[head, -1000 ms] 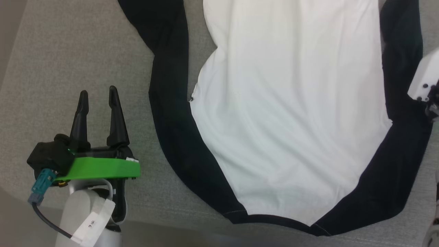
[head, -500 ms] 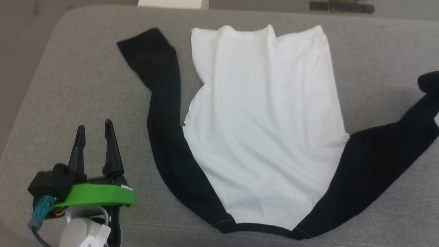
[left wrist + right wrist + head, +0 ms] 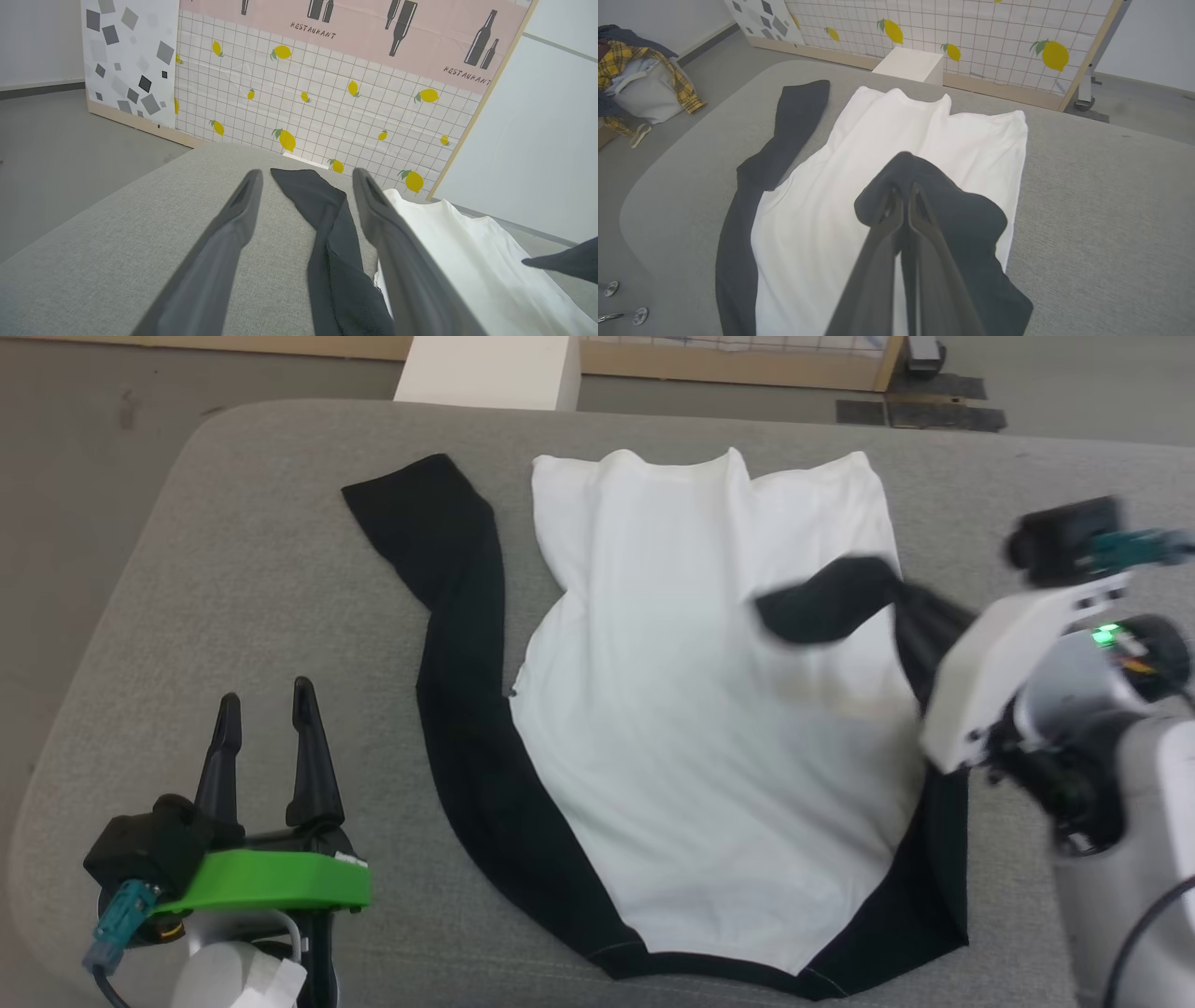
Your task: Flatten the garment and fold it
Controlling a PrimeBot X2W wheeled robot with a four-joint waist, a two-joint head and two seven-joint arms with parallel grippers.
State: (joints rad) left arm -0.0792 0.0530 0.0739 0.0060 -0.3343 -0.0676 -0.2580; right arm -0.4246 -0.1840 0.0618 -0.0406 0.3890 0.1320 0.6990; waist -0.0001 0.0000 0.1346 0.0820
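The garment [image 3: 691,709] lies spread on a grey cushioned surface [image 3: 233,569], white body facing up. Its left black sleeve [image 3: 448,616] rests flat along the body's left side. My right gripper [image 3: 903,193] is shut on the right black sleeve [image 3: 822,602], holding it raised over the right half of the white body [image 3: 859,154]. The sleeve drapes over the fingertips in the right wrist view. My left gripper [image 3: 266,695] stands open and empty at the near left, apart from the shirt. In the left wrist view, the left sleeve [image 3: 327,219] lies ahead between its spread fingers.
A white box [image 3: 485,369] stands behind the cushion's far edge, before a lemon-patterned panel [image 3: 327,93]. A basket with plaid clothes [image 3: 640,88] sits on the floor to the far left. The cushion's rounded corner [image 3: 201,425] drops off at the back left.
The head camera has pulled back to show the whole shirt. My right gripper has swung the right sleeve from the outer right side up and leftward over the white body. The left gripper rose a little.
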